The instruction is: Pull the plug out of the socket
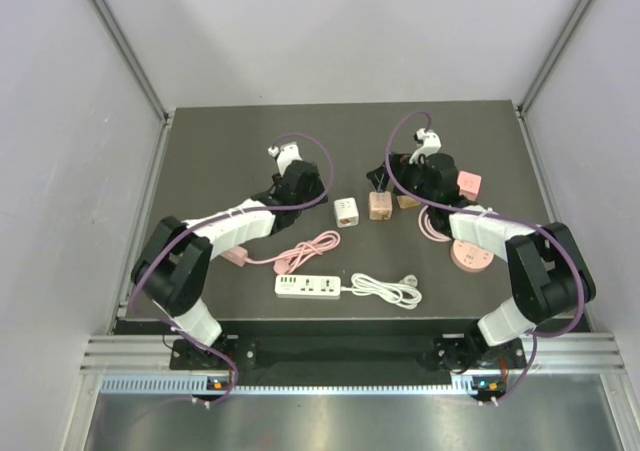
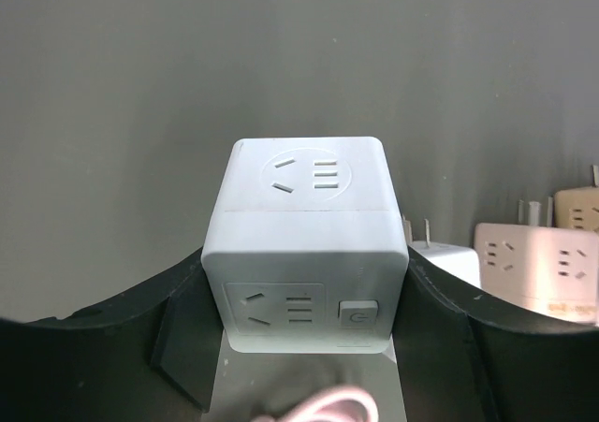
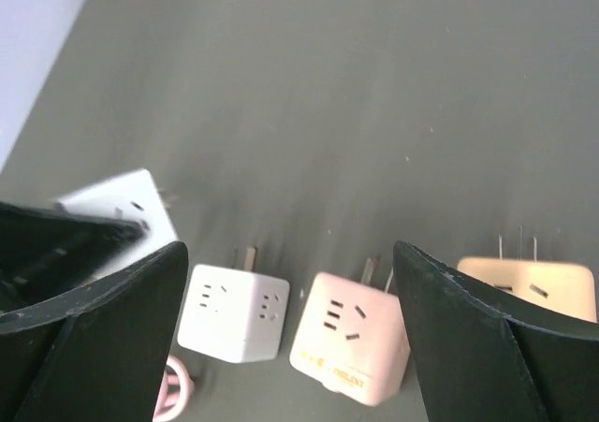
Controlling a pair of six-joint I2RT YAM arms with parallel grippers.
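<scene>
A white cube socket [image 2: 304, 244] with a power button sits between my left gripper's [image 2: 307, 300] fingers, which touch both its sides. In the top view my left gripper [image 1: 290, 184] hides it. Its visible outlets hold nothing. A white plug adapter [image 3: 234, 312] lies to its right with bare prongs, also in the top view [image 1: 347, 211]. A pink adapter [image 3: 351, 342] lies beside it. My right gripper [image 3: 290, 249] is open and empty, hovering over these two adapters; in the top view it [image 1: 385, 181] is just behind them.
A beige adapter [image 1: 407, 201] and a pink cube [image 1: 469, 183] lie at the right. A round pink socket [image 1: 470, 256] sits by the right arm. A pink cable [image 1: 300, 251], a white power strip [image 1: 308, 286] and a coiled white cable [image 1: 385, 289] lie near the front.
</scene>
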